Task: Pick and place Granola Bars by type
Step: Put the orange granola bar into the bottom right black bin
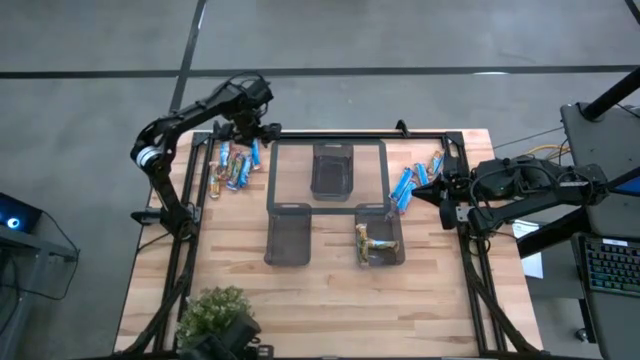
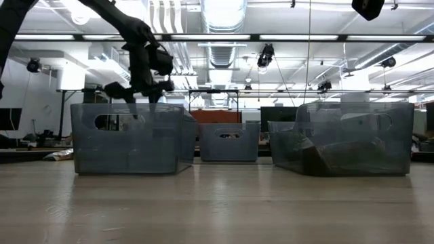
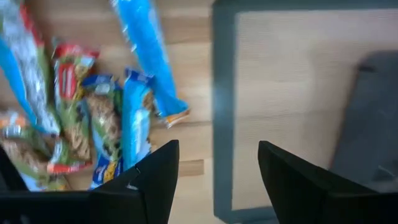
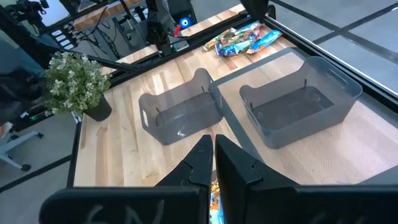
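- The left gripper point(image 3: 214, 177) hangs with its jaws half open and empty, just beside the left-hand pile of Granola Bars point(image 1: 232, 165) at the table's far left edge; in the left wrist view a bright blue bar point(image 3: 148, 56) lies closest to the fingers point(image 3: 158, 180).
- The bars look light, slim and foil-wrapped, so probably slippery and easily crushed; a pinch across the narrow width at mid-length seems the safest hold, on a bar lying clear of its neighbours.
- The pile overlaps, so a grasp may well drag a second bar along.
- The right gripper point(image 4: 213, 155) waits at the table's right edge with its fingers pressed together and nothing between them, near a second cluster of blue bars point(image 1: 412, 182).
- One bin point(image 1: 380, 240) holds at least one brownish-gold bar point(image 1: 372, 243); the other two bins point(image 1: 332, 170) appear empty.
- Hard to make out: the bars' printing is blurred, so types can only be guessed by colour.
- From table height the bins hide most of both piles, and the right gripper is out of frame there.
- How many bars lie in each pile cannot be counted.
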### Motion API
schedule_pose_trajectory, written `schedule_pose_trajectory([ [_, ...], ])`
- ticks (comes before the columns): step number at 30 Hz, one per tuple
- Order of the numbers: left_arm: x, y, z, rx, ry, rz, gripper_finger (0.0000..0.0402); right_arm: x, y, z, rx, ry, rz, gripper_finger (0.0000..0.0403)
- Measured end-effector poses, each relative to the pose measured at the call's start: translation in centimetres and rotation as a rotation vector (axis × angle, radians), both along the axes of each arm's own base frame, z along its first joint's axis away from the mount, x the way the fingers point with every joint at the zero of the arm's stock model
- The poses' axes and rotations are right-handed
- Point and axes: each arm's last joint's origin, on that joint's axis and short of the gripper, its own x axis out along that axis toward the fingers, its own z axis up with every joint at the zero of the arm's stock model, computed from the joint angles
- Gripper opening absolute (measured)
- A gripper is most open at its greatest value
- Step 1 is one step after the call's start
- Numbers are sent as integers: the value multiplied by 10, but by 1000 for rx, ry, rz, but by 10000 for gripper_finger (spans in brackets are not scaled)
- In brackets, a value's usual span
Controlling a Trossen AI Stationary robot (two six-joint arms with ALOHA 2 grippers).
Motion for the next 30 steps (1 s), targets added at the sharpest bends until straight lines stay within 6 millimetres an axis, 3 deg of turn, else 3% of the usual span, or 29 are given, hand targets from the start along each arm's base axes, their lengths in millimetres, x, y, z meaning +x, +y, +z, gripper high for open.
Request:
schedule_pose_trajectory([
  [7, 4, -5, -18, 1, 24, 148, 202, 0, 0, 0, -2, 1, 1, 12],
  [18, 35, -22, -3, 119, -1, 249, 201, 0, 0, -2, -5, 6, 2, 12],
  [30, 58, -48, -9, 268, 69, 392, 201, 0, 0, -2, -1, 5, 0, 12],
])
